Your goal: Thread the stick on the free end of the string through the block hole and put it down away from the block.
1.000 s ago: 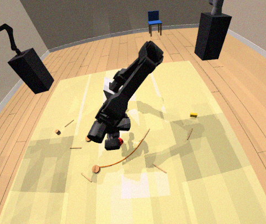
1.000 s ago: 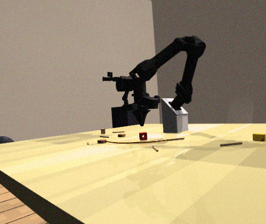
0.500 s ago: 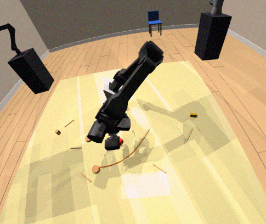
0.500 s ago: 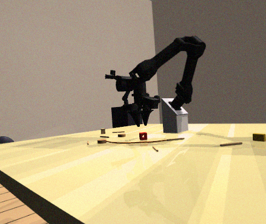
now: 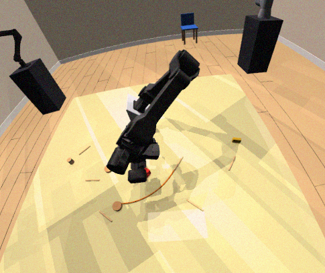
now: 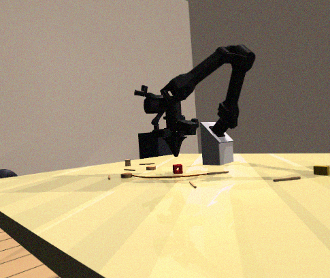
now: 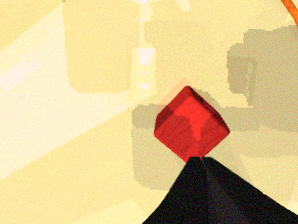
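The red block (image 5: 147, 172) (image 6: 179, 169) (image 7: 192, 125) sits on the table; its hole shows in the exterior view. The gripper (image 6: 176, 155) (image 7: 201, 159) is shut and empty, pointing down above the table near the block. In the top view the arm hides its fingertips. The round button (image 5: 117, 205) (image 6: 126, 175) lies on the table. The orange string (image 5: 153, 193) (image 6: 170, 176) (image 7: 290, 10) curves from it, outside the block, to the stick (image 5: 178, 163) (image 6: 218, 172) at its end. The stick lies on the table to the right of the block.
Loose sticks (image 5: 194, 205) (image 5: 105, 216) (image 6: 286, 178) lie around the table. A yellow block (image 5: 236, 140) (image 6: 321, 170) is at the right. A small wooden cylinder (image 5: 70, 160) (image 6: 127, 163) is at the left. Another wooden disc (image 5: 107, 169) (image 6: 150, 167) lies near the red block.
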### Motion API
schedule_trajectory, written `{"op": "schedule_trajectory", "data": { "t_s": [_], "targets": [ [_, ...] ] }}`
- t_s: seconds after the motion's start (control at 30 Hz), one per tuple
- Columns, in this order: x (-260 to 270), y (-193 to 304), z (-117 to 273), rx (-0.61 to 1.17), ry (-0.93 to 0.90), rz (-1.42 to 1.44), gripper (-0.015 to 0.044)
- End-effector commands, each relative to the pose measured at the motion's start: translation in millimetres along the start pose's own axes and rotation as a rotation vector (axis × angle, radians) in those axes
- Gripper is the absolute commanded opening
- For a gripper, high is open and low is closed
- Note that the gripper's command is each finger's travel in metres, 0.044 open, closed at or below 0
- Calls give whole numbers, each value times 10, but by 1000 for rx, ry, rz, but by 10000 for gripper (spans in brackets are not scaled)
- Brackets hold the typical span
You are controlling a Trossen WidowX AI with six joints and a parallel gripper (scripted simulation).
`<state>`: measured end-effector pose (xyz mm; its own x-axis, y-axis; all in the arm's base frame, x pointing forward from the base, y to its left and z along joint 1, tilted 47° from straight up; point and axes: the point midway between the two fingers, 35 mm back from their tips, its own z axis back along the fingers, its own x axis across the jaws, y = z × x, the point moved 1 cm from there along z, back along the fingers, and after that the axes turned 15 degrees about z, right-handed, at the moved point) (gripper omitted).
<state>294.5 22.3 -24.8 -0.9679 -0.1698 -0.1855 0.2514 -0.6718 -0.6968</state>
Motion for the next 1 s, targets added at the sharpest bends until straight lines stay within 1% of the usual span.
{"op": "schedule_trajectory", "data": {
  "t_s": [0.0, 0.13, 0.2, 0.23, 0.43, 0.5, 0.6, 0.9, 0.97],
  "targets": [
    [0, 0, 0, 0, 0, 0, 0],
    [0, 0, 0, 0, 0, 0, 0],
    [-42, -95, 3, 3, 0, 74, 53],
    [-91, -218, 6, 5, -1, 167, 79],
    [-266, -1183, 12, -2, 7, 849, 236],
    [-265, -1293, 13, -6, 9, 924, 289],
    [-265, -1293, 13, -6, 9, 924, 368],
    [-265, -1293, 13, -6, 9, 924, 131],
    [-265, -1293, 13, -6, 9, 924, 124]
  ]
}}
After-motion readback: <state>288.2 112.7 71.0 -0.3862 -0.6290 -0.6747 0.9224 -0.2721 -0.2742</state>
